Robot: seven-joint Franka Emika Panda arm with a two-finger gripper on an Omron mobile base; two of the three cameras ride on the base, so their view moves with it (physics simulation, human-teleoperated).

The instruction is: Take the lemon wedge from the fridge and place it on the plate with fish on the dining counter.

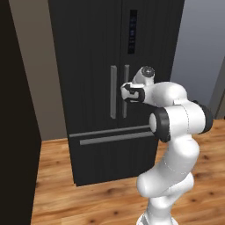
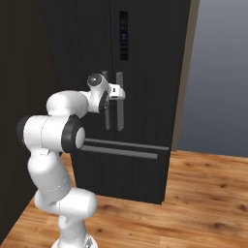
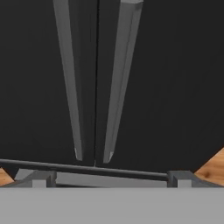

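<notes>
Fridge [image 1: 105,88] fills the frame centre, both doors closed, so any lemon wedge is hidden. Nearest, the gripper [image 1: 126,93] hangs mid-frame with jaws spread wide, holding nothing, just before the two grey handles [image 3: 94,83]. Below them runs the drawer bar [image 2: 121,149]. Wooden floor [image 2: 203,203] spreads lower right.

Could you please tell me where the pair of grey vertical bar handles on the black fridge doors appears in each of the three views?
Left base view: the grey vertical bar handles sit at centre, just left of the open gripper.
Right base view: centre, just right of the gripper, partly behind it.
Hand view: two long bars converging downward across the upper middle.
Shared landmark: the grey horizontal drawer handle below them.
</notes>
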